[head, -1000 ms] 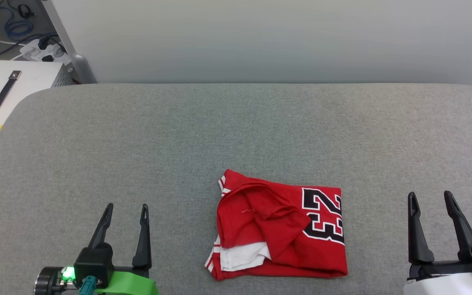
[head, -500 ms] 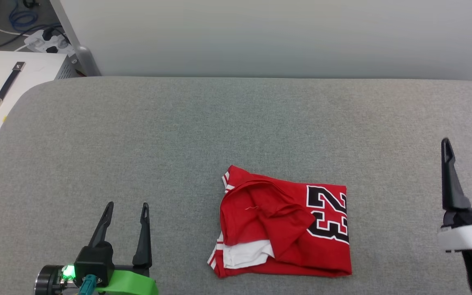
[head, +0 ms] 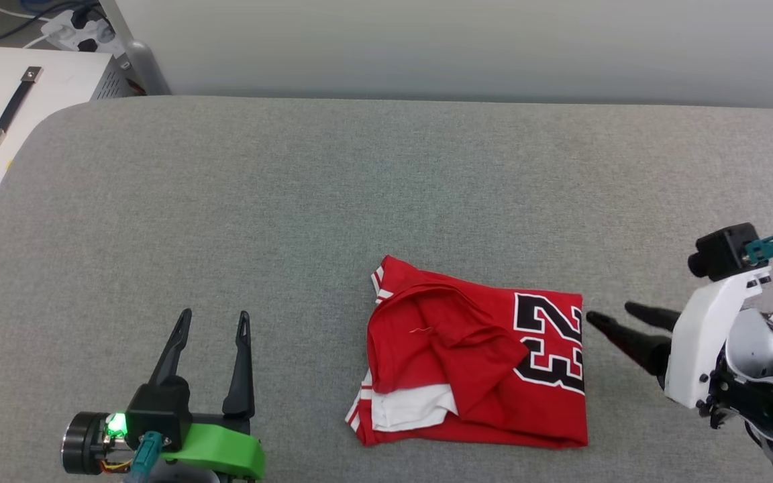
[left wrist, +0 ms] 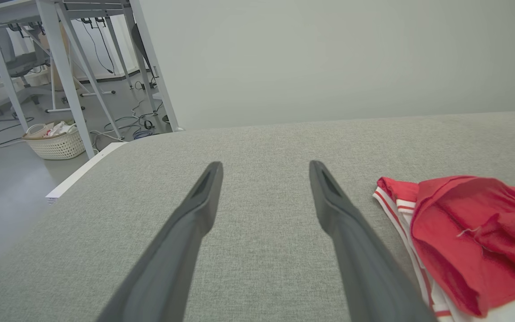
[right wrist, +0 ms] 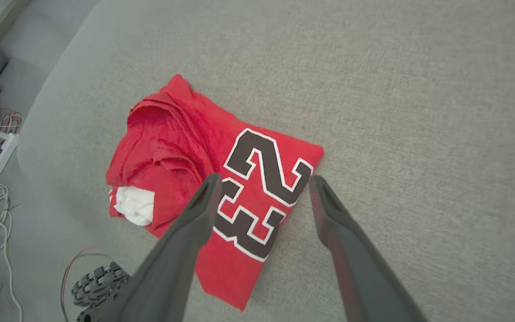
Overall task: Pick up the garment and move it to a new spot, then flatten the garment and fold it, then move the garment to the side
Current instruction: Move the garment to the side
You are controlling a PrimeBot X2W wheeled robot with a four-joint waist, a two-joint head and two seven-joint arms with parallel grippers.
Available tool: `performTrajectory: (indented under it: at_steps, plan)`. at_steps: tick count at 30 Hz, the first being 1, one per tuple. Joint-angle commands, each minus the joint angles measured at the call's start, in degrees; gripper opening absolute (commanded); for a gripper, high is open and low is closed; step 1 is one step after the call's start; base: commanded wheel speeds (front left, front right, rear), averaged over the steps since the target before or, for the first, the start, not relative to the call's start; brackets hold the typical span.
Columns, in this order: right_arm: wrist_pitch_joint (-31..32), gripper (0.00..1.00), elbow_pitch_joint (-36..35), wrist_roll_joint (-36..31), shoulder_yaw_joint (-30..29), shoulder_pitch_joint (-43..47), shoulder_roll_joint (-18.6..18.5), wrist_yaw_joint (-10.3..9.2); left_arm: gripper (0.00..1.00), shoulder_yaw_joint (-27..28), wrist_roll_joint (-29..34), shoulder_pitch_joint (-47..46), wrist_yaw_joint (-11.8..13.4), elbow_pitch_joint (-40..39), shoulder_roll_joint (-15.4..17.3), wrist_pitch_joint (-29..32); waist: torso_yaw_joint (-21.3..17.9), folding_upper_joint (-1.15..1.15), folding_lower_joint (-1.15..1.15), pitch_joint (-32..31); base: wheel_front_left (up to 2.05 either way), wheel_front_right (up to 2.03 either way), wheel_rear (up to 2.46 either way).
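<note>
The garment [head: 474, 362] is a red T-shirt lying roughly folded on the grey padded table [head: 292, 201], a black "23" on its right part and a white sleeve showing at its lower left. My right gripper [head: 611, 311] is open, its fingers pointing left, the tips just right of the garment's upper right corner. In the right wrist view the right gripper [right wrist: 265, 177] hovers above the "23" on the garment [right wrist: 181, 134]. My left gripper [head: 215, 314] stands open well to the garment's left. The left wrist view has the left gripper [left wrist: 266, 164] empty, the garment [left wrist: 472, 232] at its right.
A white box with a black handle [head: 17, 114] stands off the table's far left corner, near a power strip [head: 78, 30] with cables. A pale wall runs behind the table. Table legs and a woven basket [left wrist: 56, 141] stand on the floor to the left.
The right arm has come down and turned, so its open fingers now point left at the garment's right edge instead of upward. The head camera has tilted. The left gripper and garment stayed put.
</note>
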Motion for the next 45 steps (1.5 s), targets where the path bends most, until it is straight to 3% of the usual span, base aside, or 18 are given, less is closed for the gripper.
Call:
performTrajectory:
  at_steps: [1, 4, 8, 16, 25, 27, 38, 45]
  plan:
    - [3.2, 1.00, 1.0, 2.0, 0.8, -0.1, -0.2, -0.03, 1.00, -0.1, -0.3, -1.1, 0.3, -0.1, -0.1, -0.3, 0.6, 0.00, 0.00, 0.8, 0.00, 0.00, 0.00]
    - [8.4, 1.00, 2.7, 4.7, 1.6, 0.4, -0.6, -0.03, 1.00, -0.6, -0.4, -1.8, 0.2, -0.2, -0.3, -0.3, 1.5, 0.00, 0.00, 1.9, 0.00, 0.00, 0.00]
    - [9.8, 1.00, 5.7, 5.8, 1.5, -0.1, 0.6, -0.03, 1.00, -1.0, -0.5, -2.8, 0.3, -0.3, -0.5, -0.3, 2.7, 0.00, 0.00, 3.9, 0.00, 0.00, 0.00]
    - [7.8, 1.00, 12.5, 5.6, 2.7, -2.5, 3.5, -0.03, 1.00, -1.7, -0.8, -4.9, 0.6, -0.6, -0.9, -0.3, 5.0, 0.00, 0.00, 8.6, 0.00, 0.00, 0.00]
    - [4.7, 1.00, 14.0, 7.2, 7.4, -1.9, 2.4, -0.03, 1.00, -1.7, -1.2, -6.1, 1.0, -0.4, -1.2, -0.3, 5.3, 0.00, 0.00, 10.5, 0.00, 0.00, 0.00]
    - [2.8, 0.00, 13.6, 7.4, 7.7, -2.3, 1.9, -0.03, 1.00, -1.5, -1.2, -6.0, 1.0, -0.2, -1.3, -0.3, 5.0, 0.00, 0.00, 10.3, 0.00, 0.00, 0.00]
    - [-5.3, 0.00, 8.8, 7.4, 9.3, -5.8, -3.0, -0.03, 1.00, -1.0, -0.8, -5.2, 0.6, 0.5, -1.3, -0.3, 2.2, 0.00, 0.00, 8.1, 0.00, 0.00, 0.00]
    - [-9.2, 0.00, 5.0, 2.2, 12.4, -9.5, -9.3, -0.03, 1.00, 0.1, -1.0, -3.6, 0.6, 0.3, -1.3, -0.3, -4.4, 0.00, 0.00, 6.7, 0.00, 0.00, 0.00]
